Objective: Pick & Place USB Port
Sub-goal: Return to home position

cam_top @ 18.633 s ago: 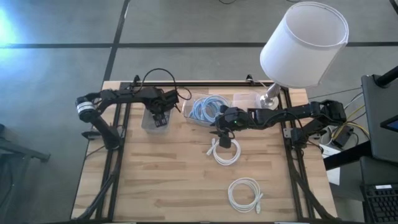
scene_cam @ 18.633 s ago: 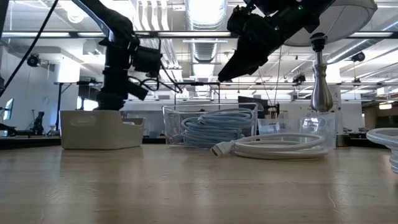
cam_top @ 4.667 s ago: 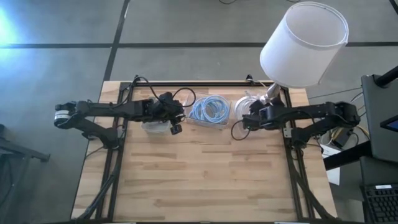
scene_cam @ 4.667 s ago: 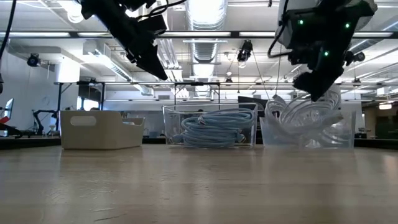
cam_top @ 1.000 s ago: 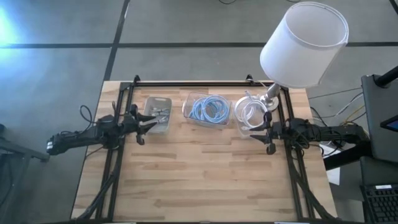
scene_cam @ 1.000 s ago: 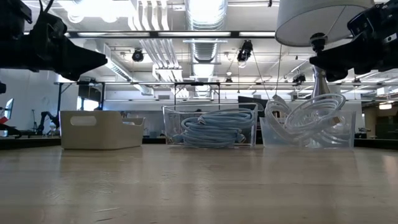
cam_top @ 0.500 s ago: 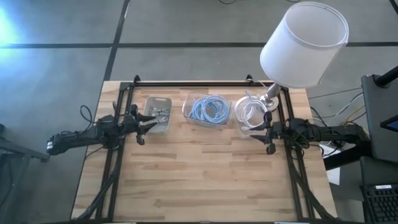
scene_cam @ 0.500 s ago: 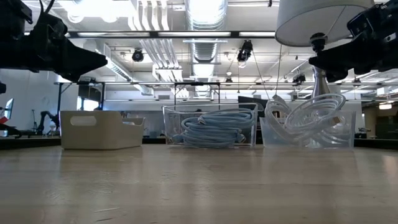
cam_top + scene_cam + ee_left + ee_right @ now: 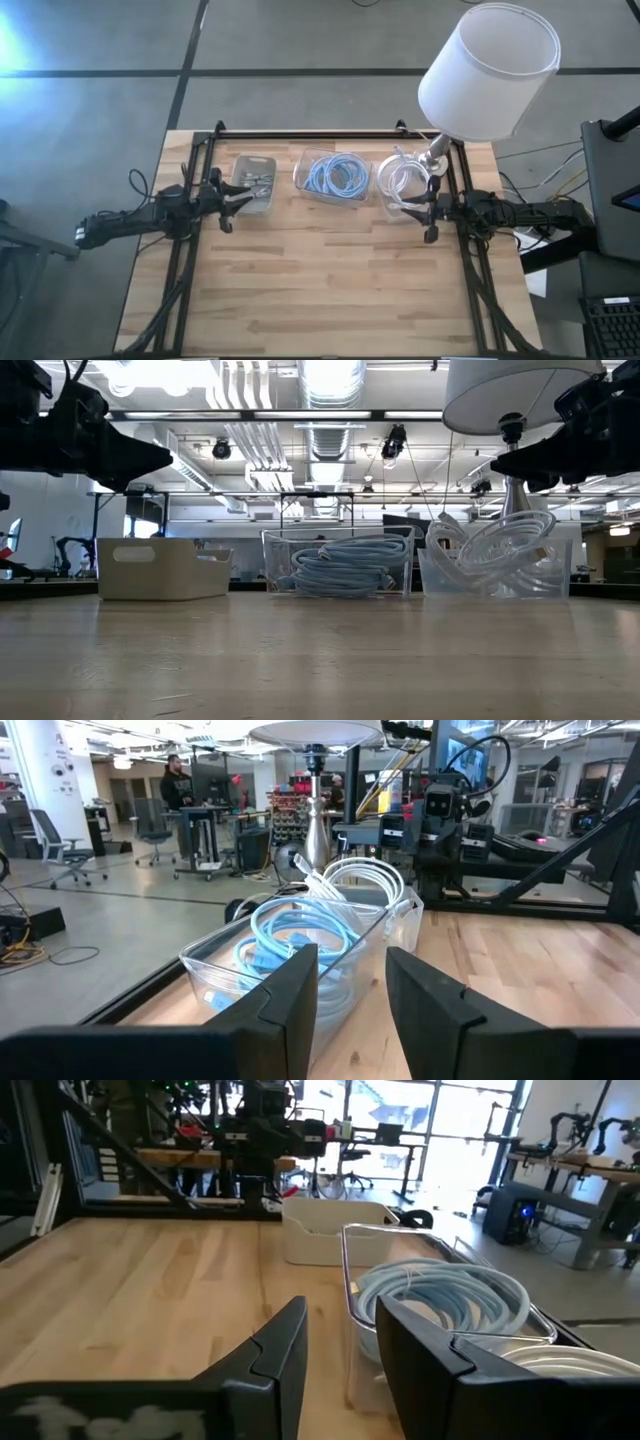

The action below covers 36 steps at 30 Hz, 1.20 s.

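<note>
Three bins stand in a row near the table's far edge. A white bin [image 9: 253,186] holds small light pieces. A clear bin [image 9: 335,177] holds coiled blue cables [image 9: 298,938]. Another clear bin [image 9: 402,181] holds coiled white cables [image 9: 500,540]. My left gripper [image 9: 230,203] hovers open at the table's left edge, just near of the white bin. My right gripper [image 9: 424,214] hovers open at the right edge, just near of the white-cable bin. Each points inward across the table, above the wood, holding nothing.
A lamp with a white shade [image 9: 488,70] stands at the far right corner behind the bins. Bare wooden table top [image 9: 320,280] stretches from the bins to the near edge. A black frame rail [image 9: 320,133] runs along the far edge.
My right gripper has moved back toward the table's right, staying open and level. The left arm has moved up and back, and the bins have kept still.
</note>
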Each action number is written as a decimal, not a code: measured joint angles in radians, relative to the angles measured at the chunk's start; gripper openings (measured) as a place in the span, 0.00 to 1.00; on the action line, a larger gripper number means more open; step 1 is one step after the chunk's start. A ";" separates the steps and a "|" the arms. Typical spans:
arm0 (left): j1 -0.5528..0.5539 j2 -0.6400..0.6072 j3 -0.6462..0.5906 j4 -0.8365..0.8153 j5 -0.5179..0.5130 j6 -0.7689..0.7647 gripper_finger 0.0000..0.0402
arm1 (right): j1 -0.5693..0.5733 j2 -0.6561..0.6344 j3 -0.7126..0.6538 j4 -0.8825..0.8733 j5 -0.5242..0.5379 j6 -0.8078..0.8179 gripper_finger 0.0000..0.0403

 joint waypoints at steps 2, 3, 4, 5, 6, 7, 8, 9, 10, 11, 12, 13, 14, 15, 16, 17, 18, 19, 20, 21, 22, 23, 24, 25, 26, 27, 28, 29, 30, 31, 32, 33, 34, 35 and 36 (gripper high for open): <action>0.000 0.000 0.000 0.000 0.000 0.000 0.31 | 0.000 0.000 0.000 0.000 0.000 -0.001 0.28; 0.000 0.000 0.000 0.000 0.000 0.000 0.31 | 0.000 0.000 0.000 0.000 0.000 0.001 0.28; 0.000 0.000 0.000 0.000 0.000 0.000 0.31 | 0.000 0.000 0.000 0.000 0.000 0.004 0.28; 0.000 0.000 0.000 0.000 0.000 0.000 0.31 | 0.000 0.000 0.000 0.000 0.000 0.004 0.28; 0.000 0.000 0.000 0.000 0.000 0.000 0.31 | 0.000 0.000 0.000 0.000 0.000 0.002 0.29; 0.001 0.000 0.000 0.000 0.000 0.000 0.31 | 0.000 0.000 0.000 0.000 0.000 0.001 0.29; 0.001 0.000 0.000 0.000 -0.001 0.000 0.31 | 0.000 0.000 0.000 0.000 0.000 -0.001 0.30; 0.001 0.000 0.000 0.000 -0.001 0.000 0.31 | 0.000 0.000 0.000 0.000 0.000 -0.001 0.30; 0.001 0.000 0.000 0.000 -0.001 0.000 0.31 | 0.000 0.000 0.000 0.000 0.000 0.000 0.30; 0.001 0.000 0.000 0.000 -0.001 0.000 0.31 | 0.000 0.000 0.000 0.000 0.000 0.003 0.31; 0.000 0.000 0.000 0.000 -0.001 0.000 0.31 | 0.000 0.000 0.000 0.000 0.001 0.006 0.31; 0.000 0.000 0.000 0.000 -0.001 0.000 0.31 | 0.000 0.000 0.000 0.000 0.001 0.011 0.31; 0.000 0.000 0.001 0.000 -0.001 0.000 0.31 | 0.000 0.000 0.000 0.000 0.001 0.011 0.32; 0.000 0.000 0.001 0.000 -0.001 0.000 0.31 | 0.000 0.000 0.000 0.000 0.001 0.011 0.32; 0.000 0.000 0.001 0.000 -0.002 0.000 0.31 | 0.000 0.000 0.000 0.000 0.001 0.011 0.32; 0.000 0.000 0.001 0.000 -0.002 0.000 0.31 | 0.000 0.000 0.000 0.000 0.001 0.011 0.32; 0.000 0.000 0.001 0.000 -0.002 0.000 0.31 | 0.000 0.000 0.000 0.000 0.001 0.011 0.33; 0.000 0.000 0.001 0.000 -0.002 0.000 0.31 | 0.000 0.000 0.000 0.000 0.001 0.011 0.33; 0.000 0.000 0.001 -0.001 -0.002 0.000 0.31 | 0.000 0.000 0.000 0.000 0.001 0.011 0.33; 0.000 0.000 0.001 -0.001 -0.002 0.000 0.31 | 0.000 0.000 0.000 0.000 0.001 0.012 0.33; 0.000 0.000 0.001 -0.001 -0.002 0.000 0.31 | 0.000 0.000 0.000 0.000 0.001 0.012 0.33; 0.000 0.000 0.001 -0.001 -0.002 0.000 0.31 | 0.000 0.000 0.000 0.000 0.001 0.012 0.33; 0.000 0.000 0.001 -0.001 -0.002 0.000 0.31 | 0.001 0.000 0.000 0.000 0.001 0.011 0.32; 0.000 0.000 0.001 -0.001 -0.002 0.000 0.31 | 0.001 0.000 0.000 0.000 0.001 0.010 0.32; 0.000 0.000 0.001 -0.001 -0.002 0.000 0.31 | 0.001 0.000 0.000 0.000 0.001 0.005 0.31; 0.000 0.000 0.001 -0.001 -0.002 0.000 0.31 | 0.001 0.000 0.000 0.000 0.001 0.001 0.31; 0.000 0.000 0.001 -0.001 -0.002 0.000 0.31 | 0.001 0.000 0.000 0.000 0.002 0.000 0.30; 0.000 0.000 0.001 -0.001 -0.002 0.000 0.31 | 0.001 0.000 0.000 0.000 0.002 0.001 0.30; 0.000 0.000 0.001 -0.001 -0.002 0.000 0.31 | 0.001 0.000 0.000 0.000 0.002 0.003 0.30; 0.000 0.000 0.001 -0.001 -0.002 0.000 0.31 | 0.001 0.000 0.000 0.000 0.002 0.004 0.29; 0.000 0.000 0.001 -0.001 -0.002 0.000 0.31 | 0.001 0.000 0.000 0.000 0.002 0.004 0.29; 0.000 0.000 0.001 -0.001 -0.002 0.000 0.31 | 0.001 0.000 0.000 0.000 0.002 0.003 0.29; 0.000 0.000 0.001 -0.001 -0.002 0.000 0.31 | 0.001 0.000 0.000 0.000 0.002 0.003 0.28; 0.000 0.000 0.001 -0.001 -0.002 0.000 0.31 | 0.001 0.000 0.000 0.000 0.002 0.004 0.28; 0.000 0.000 0.001 -0.001 -0.002 0.000 0.31 | 0.000 0.000 0.000 0.000 0.002 0.005 0.28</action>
